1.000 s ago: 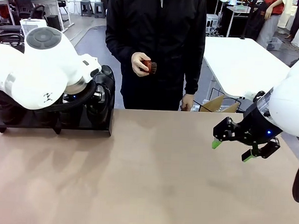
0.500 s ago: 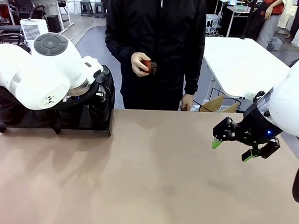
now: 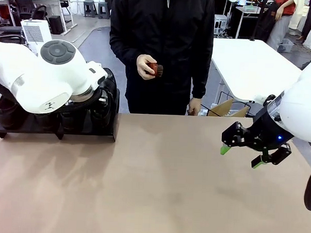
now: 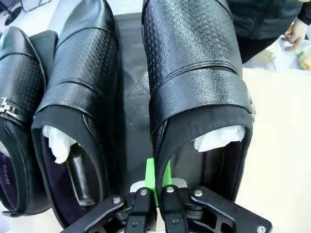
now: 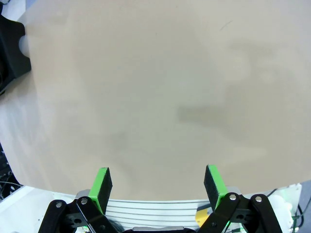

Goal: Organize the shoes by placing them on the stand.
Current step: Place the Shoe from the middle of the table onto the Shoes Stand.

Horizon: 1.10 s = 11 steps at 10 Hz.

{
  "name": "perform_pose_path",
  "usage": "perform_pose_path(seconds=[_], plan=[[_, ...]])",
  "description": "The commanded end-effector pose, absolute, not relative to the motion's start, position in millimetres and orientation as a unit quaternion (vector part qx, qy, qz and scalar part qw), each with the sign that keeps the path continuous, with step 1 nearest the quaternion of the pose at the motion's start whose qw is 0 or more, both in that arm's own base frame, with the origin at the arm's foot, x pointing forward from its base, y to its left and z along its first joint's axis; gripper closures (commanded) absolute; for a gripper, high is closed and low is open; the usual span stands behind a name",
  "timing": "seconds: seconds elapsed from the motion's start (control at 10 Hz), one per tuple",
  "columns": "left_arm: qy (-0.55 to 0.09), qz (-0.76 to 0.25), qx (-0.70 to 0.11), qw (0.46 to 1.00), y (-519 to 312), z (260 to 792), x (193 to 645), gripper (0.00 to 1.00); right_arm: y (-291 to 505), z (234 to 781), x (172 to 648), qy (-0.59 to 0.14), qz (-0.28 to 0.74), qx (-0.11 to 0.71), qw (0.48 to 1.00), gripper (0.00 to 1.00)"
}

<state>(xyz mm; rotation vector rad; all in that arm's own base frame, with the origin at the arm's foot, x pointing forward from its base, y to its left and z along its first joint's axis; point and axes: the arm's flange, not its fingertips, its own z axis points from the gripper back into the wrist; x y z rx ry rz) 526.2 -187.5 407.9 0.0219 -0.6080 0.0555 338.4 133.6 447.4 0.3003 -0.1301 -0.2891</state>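
Observation:
Three glossy black shoes stand side by side on the black stand (image 4: 129,73) in the left wrist view: a right one (image 4: 194,63), a middle one (image 4: 82,73) and a buckled one (image 4: 19,87) at the left edge. My left gripper (image 4: 156,179) is shut on the thin side wall of the right shoe's opening. White paper stuffing shows inside two of the shoes. From the front, the stand (image 3: 41,124) sits at the table's far left, largely behind my left arm, with a shoe (image 3: 109,88) at its right end. My right gripper (image 3: 240,156) hovers open over the table's right side, holding nothing (image 5: 158,187).
A person in black stands at the far edge holding a small reddish-brown brush (image 3: 156,69). A cardboard box (image 3: 225,107) and a white table (image 3: 250,64) lie beyond the far right. The brown tabletop (image 3: 157,189) spreads between the arms.
My left arm has shifted to the right over the stand's right end. The right arm and the person have not moved.

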Motion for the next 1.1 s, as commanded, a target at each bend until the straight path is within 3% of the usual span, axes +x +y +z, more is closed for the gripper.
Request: perform_pose_path(seconds=[0.0, 0.1, 0.4, 0.5, 1.0], plan=[[-0.309, 0.042, 0.018, 0.95, -190.0, 405.5, 533.2, 1.0, 136.5, 447.4, 342.2, -0.065, -0.147, 0.162, 0.974, 0.0], [-0.305, 0.044, 0.019, 0.951, -187.8, 404.2, 534.8, 0.9, 136.5, 447.4, 342.2, -0.065, -0.147, 0.162, 0.974, 0.0], [-0.324, 0.042, 0.025, 0.945, -184.7, 411.1, 533.6, 0.32, 136.5, 447.4, 342.2, -0.065, -0.147, 0.162, 0.974, 0.0], [-0.33, 0.043, 0.027, 0.943, -184.3, 415.9, 531.5, 0.18, 136.5, 447.4, 342.2, -0.065, -0.147, 0.162, 0.974, 0.0], [-0.329, 0.064, 0.021, 0.942, -178.6, 454.5, 502.7, 0.18, 136.5, 447.4, 342.2, -0.065, -0.147, 0.162, 0.974, 0.0]])
